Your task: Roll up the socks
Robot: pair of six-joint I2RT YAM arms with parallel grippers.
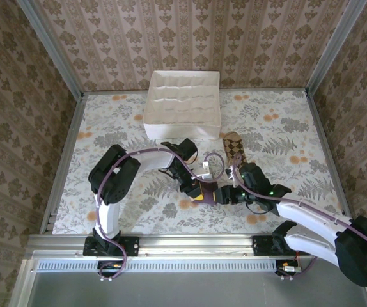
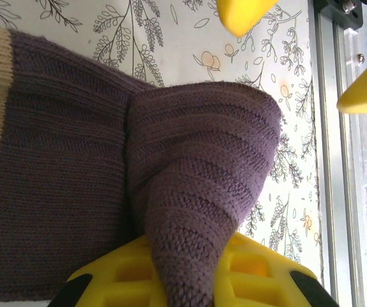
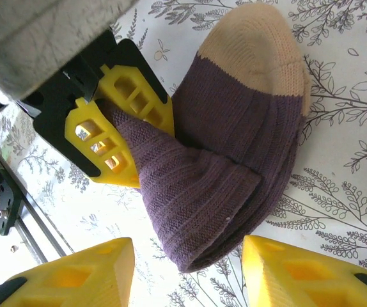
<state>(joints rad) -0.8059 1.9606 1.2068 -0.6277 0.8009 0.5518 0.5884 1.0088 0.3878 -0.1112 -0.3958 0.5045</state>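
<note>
A dark purple sock (image 3: 234,128) with a tan toe lies on the floral table between the two grippers (image 1: 206,190). One end is folded over into a cone-shaped flap (image 2: 203,160). My left gripper (image 2: 187,278) is shut on the tip of that flap, and its yellow fingers (image 3: 116,137) show pinching the fabric in the right wrist view. My right gripper (image 3: 187,275) stands open, one finger on each side of the folded edge, without touching it. Behind the right gripper, near the box, the brown-and-tan checked sock (image 1: 233,148) lies flat.
A white compartmented box (image 1: 182,105) stands at the back middle of the table. A metal rail (image 2: 337,160) runs along the near table edge close to the sock. Patterned walls enclose the table on three sides.
</note>
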